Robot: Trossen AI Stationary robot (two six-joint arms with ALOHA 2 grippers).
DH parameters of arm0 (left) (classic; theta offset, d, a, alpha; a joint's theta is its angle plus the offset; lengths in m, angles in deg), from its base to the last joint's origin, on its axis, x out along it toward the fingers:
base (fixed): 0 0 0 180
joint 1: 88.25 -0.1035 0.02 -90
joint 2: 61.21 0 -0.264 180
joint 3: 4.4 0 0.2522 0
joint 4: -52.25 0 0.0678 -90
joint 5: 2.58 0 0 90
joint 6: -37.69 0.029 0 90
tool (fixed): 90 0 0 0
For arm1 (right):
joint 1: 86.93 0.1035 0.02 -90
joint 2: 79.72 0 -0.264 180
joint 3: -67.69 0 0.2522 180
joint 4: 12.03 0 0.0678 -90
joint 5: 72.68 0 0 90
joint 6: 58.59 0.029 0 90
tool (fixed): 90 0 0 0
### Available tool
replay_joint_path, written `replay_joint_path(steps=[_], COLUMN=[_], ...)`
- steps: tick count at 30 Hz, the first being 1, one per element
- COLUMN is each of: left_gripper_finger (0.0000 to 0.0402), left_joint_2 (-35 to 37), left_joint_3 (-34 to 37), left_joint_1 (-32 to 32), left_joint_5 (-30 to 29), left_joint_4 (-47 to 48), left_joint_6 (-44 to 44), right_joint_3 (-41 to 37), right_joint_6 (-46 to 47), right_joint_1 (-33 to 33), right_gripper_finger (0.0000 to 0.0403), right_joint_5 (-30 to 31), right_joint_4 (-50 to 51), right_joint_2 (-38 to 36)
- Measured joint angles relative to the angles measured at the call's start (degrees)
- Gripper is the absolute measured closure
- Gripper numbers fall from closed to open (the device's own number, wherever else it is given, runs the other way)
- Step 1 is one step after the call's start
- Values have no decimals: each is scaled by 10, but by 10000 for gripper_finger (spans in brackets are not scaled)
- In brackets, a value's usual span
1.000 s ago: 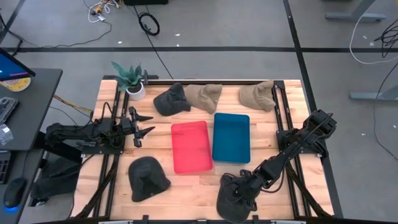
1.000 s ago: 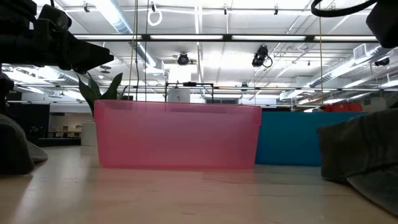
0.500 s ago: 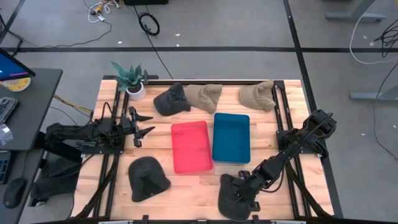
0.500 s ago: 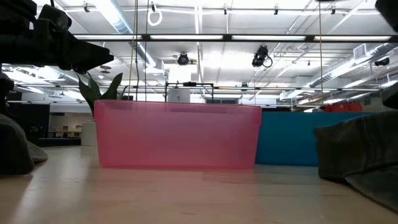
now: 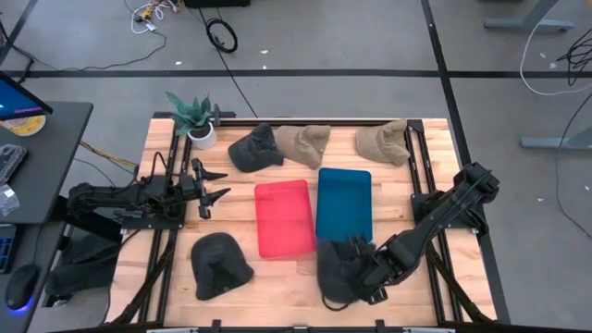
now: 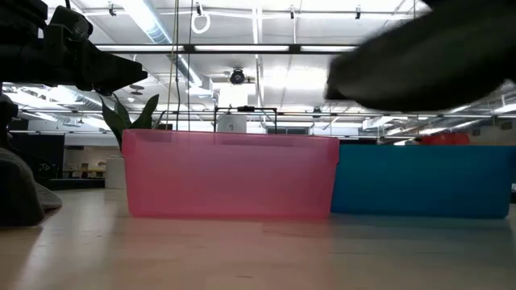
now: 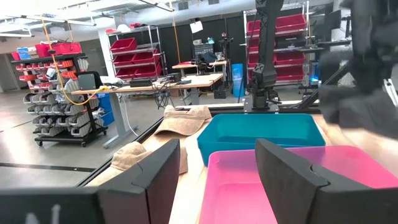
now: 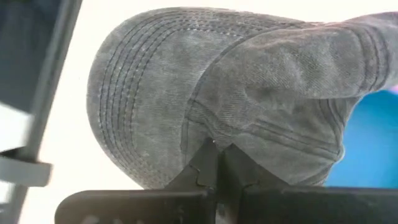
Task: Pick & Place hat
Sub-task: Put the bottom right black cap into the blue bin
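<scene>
The right tool (image 5: 368, 268) is clamped tight on a dark hat (image 5: 339, 269), holding it off the worktop (image 5: 277, 277) just beside the near ends of the red bin (image 5: 285, 217) and blue bin (image 5: 344, 204). Both bins look empty. The left tool (image 5: 211, 183), fingers partly open and holding nothing, hangs left of the red bin.

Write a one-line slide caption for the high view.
Right gripper lifts a dark cap beside the blue bin; left gripper waits open.

place: workshop/lab | evidence: parts-bin shelving (image 7: 65, 81); workbenches (image 7: 155, 81); ceiling strip lights (image 6: 242, 48)
</scene>
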Motion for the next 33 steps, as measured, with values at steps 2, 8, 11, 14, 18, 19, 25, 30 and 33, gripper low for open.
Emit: replay_joint_path(steps=[2,8,11,14,18,19,25,30,33], left_gripper_finger=[188,188,188,189,188,189,188,188,189], left_joint_2=[0,0,0,0,0,0,0,0,0], left_joint_3=[0,0,0,0,0,0,0,0,0], left_joint_1=[0,0,0,0,0,0,0,0,0], left_joint_5=[0,0,0,0,0,0,0,0,0], left_joint_4=[0,0,0,0,0,0,0,0,0], left_joint_6=[0,0,0,0,0,0,0,0,0], right_joint_3=[36,76,72,58,32,24,-47,-118,-153], right_joint_6=[-26,-96,-129,-129,-91,-82,-111,-179,-193], right_joint_1=[-6,-28,-47,-75,-108,-116,-152,-170,-180], right_gripper_finger=[400,401,401,401,401,401,401,401,401], right_joint_5=[44,228,264,246,238,238,184,117,87], right_joint_4=[47,144,157,162,186,187,135,18,-30], right_joint_2=[0,0,0,0,0,0,0,0,0])
